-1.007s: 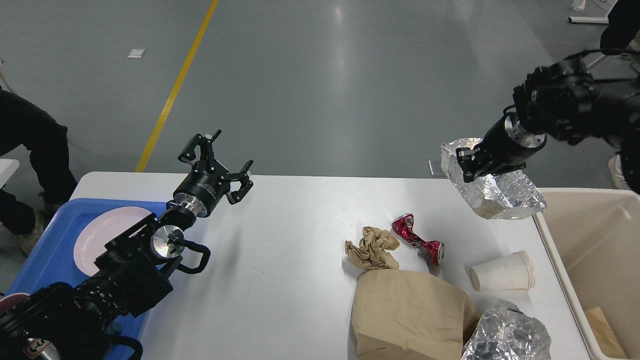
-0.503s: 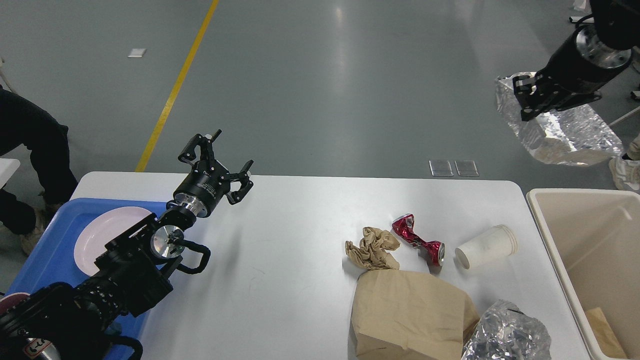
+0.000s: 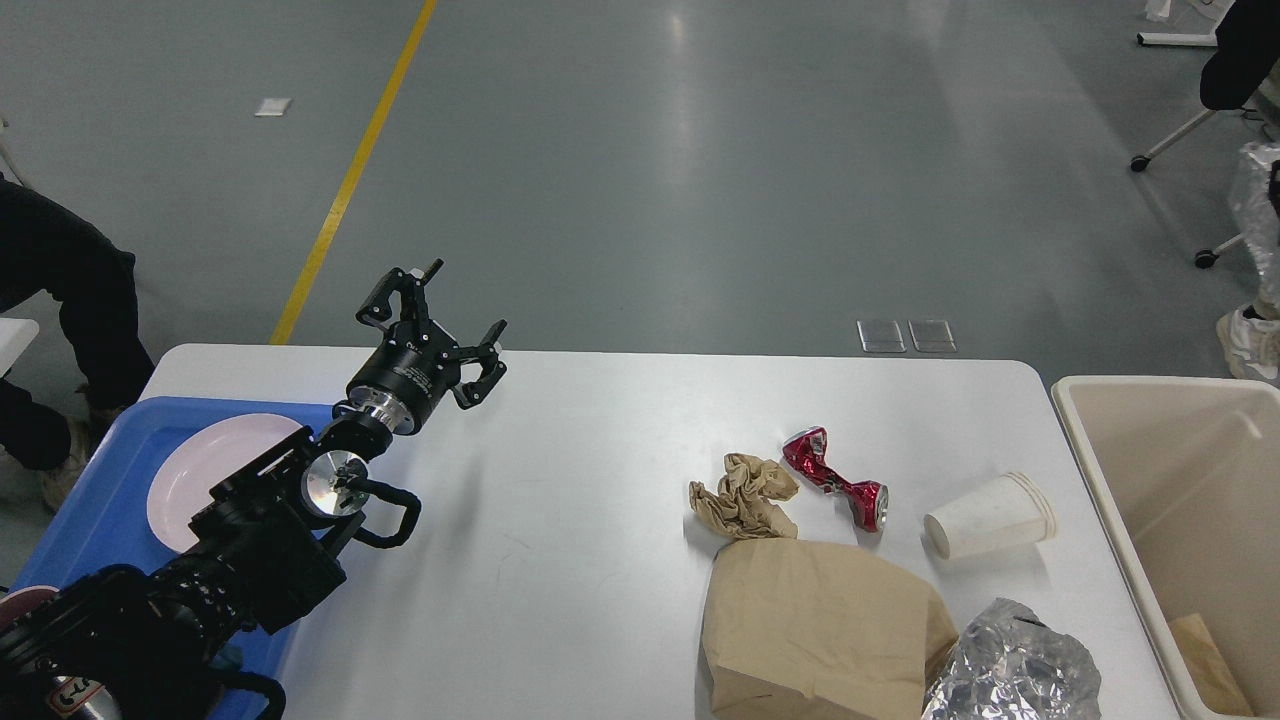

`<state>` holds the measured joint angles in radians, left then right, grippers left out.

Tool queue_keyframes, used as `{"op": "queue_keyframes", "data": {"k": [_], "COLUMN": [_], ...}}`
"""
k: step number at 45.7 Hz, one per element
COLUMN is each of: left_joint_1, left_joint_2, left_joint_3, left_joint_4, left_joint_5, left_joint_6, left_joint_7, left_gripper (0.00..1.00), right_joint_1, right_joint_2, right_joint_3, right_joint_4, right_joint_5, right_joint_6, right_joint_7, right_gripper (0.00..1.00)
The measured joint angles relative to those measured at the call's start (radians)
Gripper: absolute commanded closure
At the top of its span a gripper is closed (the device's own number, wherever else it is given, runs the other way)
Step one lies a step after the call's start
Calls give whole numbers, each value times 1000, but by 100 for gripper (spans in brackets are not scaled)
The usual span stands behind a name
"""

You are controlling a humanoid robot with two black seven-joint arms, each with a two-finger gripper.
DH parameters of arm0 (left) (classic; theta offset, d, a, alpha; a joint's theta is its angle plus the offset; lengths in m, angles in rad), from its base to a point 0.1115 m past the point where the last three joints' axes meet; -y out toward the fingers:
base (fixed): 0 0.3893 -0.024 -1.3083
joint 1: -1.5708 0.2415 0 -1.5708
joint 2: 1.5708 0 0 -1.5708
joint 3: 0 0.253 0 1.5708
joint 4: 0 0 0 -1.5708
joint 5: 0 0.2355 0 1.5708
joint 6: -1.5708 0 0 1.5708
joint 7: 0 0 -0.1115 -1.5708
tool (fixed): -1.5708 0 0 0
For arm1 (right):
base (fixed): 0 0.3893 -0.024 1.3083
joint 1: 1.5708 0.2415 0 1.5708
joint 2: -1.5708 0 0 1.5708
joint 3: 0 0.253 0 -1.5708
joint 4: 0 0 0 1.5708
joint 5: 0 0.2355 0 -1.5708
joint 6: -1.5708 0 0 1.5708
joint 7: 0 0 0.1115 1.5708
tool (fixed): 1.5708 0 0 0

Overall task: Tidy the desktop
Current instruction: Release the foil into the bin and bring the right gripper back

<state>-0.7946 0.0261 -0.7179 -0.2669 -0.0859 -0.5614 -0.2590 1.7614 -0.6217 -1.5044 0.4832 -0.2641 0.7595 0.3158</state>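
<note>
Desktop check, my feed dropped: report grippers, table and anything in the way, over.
Left gripper open, empty, above the desktop. Right gripper out of view. Crushed can, paper cup, paper bag, foil uncleared. Path clear.

Matte white desktop (image 3: 600, 560); crumpled brown paper bag (image 3: 825, 630); shiny crinkled foil (image 3: 1015, 670); glossy red can (image 3: 835, 487).

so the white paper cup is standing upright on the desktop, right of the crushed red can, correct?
Not quite. The white paper cup is lying on its side, mouth facing right, not upright. The head view shows it. The rest holds: it rests on the desktop, right of the crushed red can.
</note>
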Motion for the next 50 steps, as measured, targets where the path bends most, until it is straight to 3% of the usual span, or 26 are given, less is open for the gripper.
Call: {"op": "queue_keyframes", "data": {"k": [16, 28, 40, 50], "left_joint_1": [0, 0, 0, 0], "left_joint_2": [0, 0, 0, 0], "left_joint_3": [0, 0, 0, 0], "left_joint_4": [0, 0, 0, 0], "left_joint_5": [0, 0, 0, 0], "left_joint_6": [0, 0, 0, 0], "left_joint_7": [1, 0, 0, 0], "left_gripper": [3, 3, 3, 3], "right_joint_1": [-214, -492, -743, -908], "right_joint_2": [-149, -188, -159, -83], "right_joint_3": [80, 306, 548, 682], "right_joint_4": [-2, -15, -101, -180], "right_joint_5": [23, 46, 127, 129], "right_joint_6": [-359, -589, -699, -722], "right_joint_7": [0, 1, 2, 3], "right_gripper": [100, 100, 100, 100]}}
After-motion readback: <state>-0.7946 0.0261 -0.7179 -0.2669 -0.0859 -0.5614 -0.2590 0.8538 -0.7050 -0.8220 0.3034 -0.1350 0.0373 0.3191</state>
